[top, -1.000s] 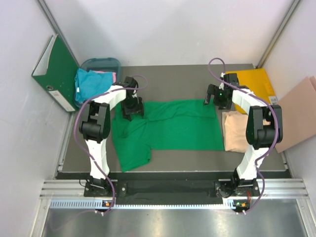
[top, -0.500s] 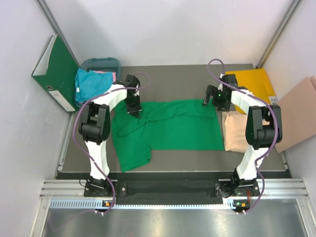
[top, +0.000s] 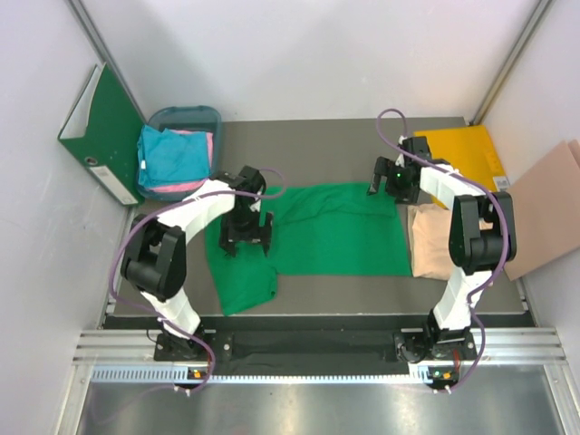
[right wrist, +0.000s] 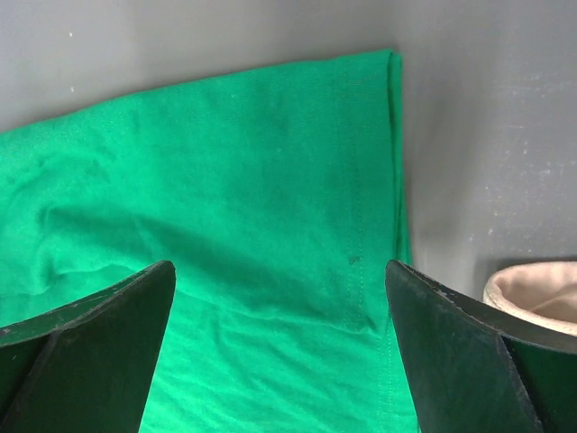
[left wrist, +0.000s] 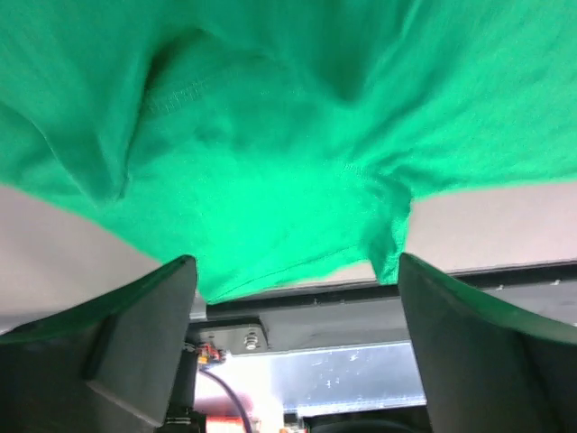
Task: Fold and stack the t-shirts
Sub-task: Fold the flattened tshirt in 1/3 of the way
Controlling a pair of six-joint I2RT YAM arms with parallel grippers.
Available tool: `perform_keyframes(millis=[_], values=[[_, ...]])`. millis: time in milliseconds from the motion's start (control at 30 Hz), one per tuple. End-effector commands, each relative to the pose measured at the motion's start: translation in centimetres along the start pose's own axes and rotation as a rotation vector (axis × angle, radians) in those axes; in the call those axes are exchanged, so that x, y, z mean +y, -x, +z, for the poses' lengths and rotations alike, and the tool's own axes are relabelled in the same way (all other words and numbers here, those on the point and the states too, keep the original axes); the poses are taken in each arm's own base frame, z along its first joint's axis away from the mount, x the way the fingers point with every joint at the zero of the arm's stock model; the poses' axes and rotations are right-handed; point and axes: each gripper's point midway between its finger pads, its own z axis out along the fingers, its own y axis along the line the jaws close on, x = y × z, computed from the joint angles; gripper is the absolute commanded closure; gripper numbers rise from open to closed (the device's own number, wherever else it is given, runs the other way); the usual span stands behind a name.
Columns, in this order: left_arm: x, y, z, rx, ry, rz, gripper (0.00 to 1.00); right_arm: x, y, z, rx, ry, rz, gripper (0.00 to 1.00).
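Green t-shirt point(top: 335, 234), bright, partly rumpled

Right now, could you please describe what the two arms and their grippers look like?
Both the left arm and right arm have white links joined by black joints, and a purple cable loops along each. A small green light glows near the right wrist. The left gripper and right gripper each carry two dark, wedge-shaped fingers.

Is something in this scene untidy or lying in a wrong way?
Yes. The green t-shirt is only partly folded: its left part is bunched and wrinkled beneath the open left gripper, and one flap juts out toward the near side.
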Motion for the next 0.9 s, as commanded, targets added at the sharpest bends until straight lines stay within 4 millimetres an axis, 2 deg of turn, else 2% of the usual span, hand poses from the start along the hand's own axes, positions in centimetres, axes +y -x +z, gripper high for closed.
perform_keyframes(millis=[0, 33, 100, 133, 167, 200, 233, 267, 300, 333, 367, 400, 433, 467, 500, 533, 567, 600, 633, 700, 767, 800, 833, 867], values=[[1.4, 1.0, -3.3, -0.151, 0.101, 0.016, 0.01, 0.5, 2.0, -0.2, -0.062, -0.01, -0.002, 0.0], [1.2, 3.1, -4.1, -0.24, 0.104, 0.009, 0.01, 0.5, 2.1, 0.0, -0.059, -0.014, -0.001, 0.0], [1.8, 5.5, -4.0, -0.287, 0.142, -0.01, 0.01, 0.5, 2.9, 0.0, -0.074, -0.023, -0.004, 0.0], [1.5, 7.6, -4.8, -0.337, 0.141, -0.019, 0.01, 0.3, 3.0, 0.1, -0.074, -0.031, -0.004, 0.0], [1.8, 8.8, -4.8, -0.341, 0.151, -0.037, 0.01, 0.4, 3.7, 0.1, -0.09, -0.039, -0.009, 0.0], [2.5, 9.8, -3.2, -0.301, 0.174, -0.062, 0.01, 0.2, 3.8, 0.1, -0.091, -0.051, -0.01, 0.0], [2.1, 11.8, -3.9, -0.333, 0.158, -0.072, 0.01, 0.1, 3.7, 0.3, -0.089, -0.056, -0.015, 0.0], [2.4, 12.7, -3.5, -0.328, 0.158, -0.087, 0.01, 0.0, 4.2, 0.4, -0.1, -0.065, -0.021, 0.0], [2.5, 13.5, -1.6, -0.288, 0.171, -0.079, 0.01, -0.2, 4.3, 0.5, -0.102, -0.073, -0.023, 0.0], [2.0, 15.1, -2.0, -0.312, 0.158, -0.078, 0.01, -0.5, 4.2, 1.0, -0.094, -0.083, -0.027, 0.0], [2.0, 15.6, -1.5, -0.3, 0.167, -0.073, 0.01, -0.6, 4.7, 1.0, -0.1, -0.097, -0.037, 0.0], [2.2, 16.2, 0.2, -0.268, 0.185, -0.058, 0.01, -0.8, 4.8, 1.2, -0.097, -0.109, -0.044, 0.0], [1.9, 17.5, -0.1, -0.293, 0.184, -0.059, 0.01, -1.1, 4.7, 1.6, -0.089, -0.122, -0.047, 0.0], [2.3, 18.0, 0.4, -0.288, 0.193, -0.064, 0.01, -1.3, 5.1, 1.7, -0.097, -0.134, -0.058, 0.0], [2.6, 18.2, 1.9, -0.254, 0.204, -0.067, 0.01, -1.5, 5.2, 1.7, -0.097, -0.14, -0.062, 0.0], [2.5, 19.3, 1.5, -0.275, 0.201, -0.07, 0.01, -1.8, 5.3, 1.9, -0.104, -0.167, -0.069, 0.0], [3.0, 19.7, 1.8, -0.27, 0.214, -0.082, 0.01, -2.1, 5.7, 1.9, -0.112, -0.183, -0.073, 0.0], [3.5, 19.6, 2.9, -0.231, 0.228, -0.091, 0.01, -2.2, 5.9, 2.0, -0.117, -0.189, -0.076, 0.0], [3.5, 20.5, 2.7, -0.246, 0.221, -0.099, 0.01, -2.3, 5.9, 2.2, -0.113, -0.193, -0.079, 0.01], [4.3, 20.7, 3.6, -0.22, 0.222, -0.127, 0.01, -2.0, 6.3, 2.4, -0.119, -0.182, -0.081, 0.01], [4.7, 21.1, 3.8, -0.216, 0.228, -0.141, 0.01, -1.6, 6.0, 3.3, -0.101, -0.169, -0.089, 0.05], [4.9, 21.1, 4.5, -0.199, 0.233, -0.143, 0.01, -1.7, 5.7, 3.5, -0.084, -0.17, -0.088, 0.07], [4.9, 21.1, 4.5, -0.193, 0.234, -0.149, 0.04, -1.7, 5.0, 4.2, -0.056, -0.174, -0.094, 0.18], [4.9, 21.1, 4.7, -0.186, 0.229, -0.155, 0.21, -1.5, 5.0, 4.4, -0.046, -0.17, -0.095, 0.27]])
